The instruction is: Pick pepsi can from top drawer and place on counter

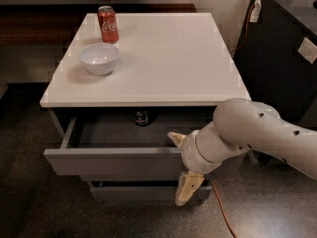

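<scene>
Top drawer [109, 161]: pepsi can [141, 117] upright at back, claw [180, 166] at front.

the pepsi can [141, 117] stands far back in the top drawer [111, 161], its top lost in shadow under the worktop [163, 58] and its label too small to read. the claw [177, 167], spread wide at the drawer front, and its arm [257, 133] hide the drawer's right end. the arm is cut off by the right edge.
</scene>
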Tool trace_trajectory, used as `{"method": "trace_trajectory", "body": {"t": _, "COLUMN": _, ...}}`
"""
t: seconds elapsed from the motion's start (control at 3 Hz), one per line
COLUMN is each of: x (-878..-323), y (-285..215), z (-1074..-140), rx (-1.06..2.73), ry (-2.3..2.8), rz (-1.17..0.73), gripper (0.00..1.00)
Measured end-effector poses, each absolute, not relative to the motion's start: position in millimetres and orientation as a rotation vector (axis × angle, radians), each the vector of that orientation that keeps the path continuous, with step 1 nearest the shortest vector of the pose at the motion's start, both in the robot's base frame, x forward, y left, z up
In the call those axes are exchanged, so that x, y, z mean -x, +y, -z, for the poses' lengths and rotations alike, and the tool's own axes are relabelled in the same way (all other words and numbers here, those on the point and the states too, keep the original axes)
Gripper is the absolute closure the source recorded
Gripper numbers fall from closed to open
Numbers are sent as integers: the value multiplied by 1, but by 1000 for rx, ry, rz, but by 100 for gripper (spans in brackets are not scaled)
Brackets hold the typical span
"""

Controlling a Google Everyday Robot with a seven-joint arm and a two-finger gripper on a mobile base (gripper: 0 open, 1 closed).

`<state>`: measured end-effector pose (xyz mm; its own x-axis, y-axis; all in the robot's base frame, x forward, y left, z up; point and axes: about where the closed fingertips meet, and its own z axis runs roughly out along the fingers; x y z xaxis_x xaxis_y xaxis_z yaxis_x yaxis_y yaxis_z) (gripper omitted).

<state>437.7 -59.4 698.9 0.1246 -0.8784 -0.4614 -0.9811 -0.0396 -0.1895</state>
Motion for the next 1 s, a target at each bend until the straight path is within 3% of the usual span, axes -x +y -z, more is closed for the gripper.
{"method": "trace_trajectory", "body": {"t": 1.0, "x": -452, "y": -66, "z": -737, "rx": 1864, "ry": 1753, "rz": -287, "gripper": 0}}
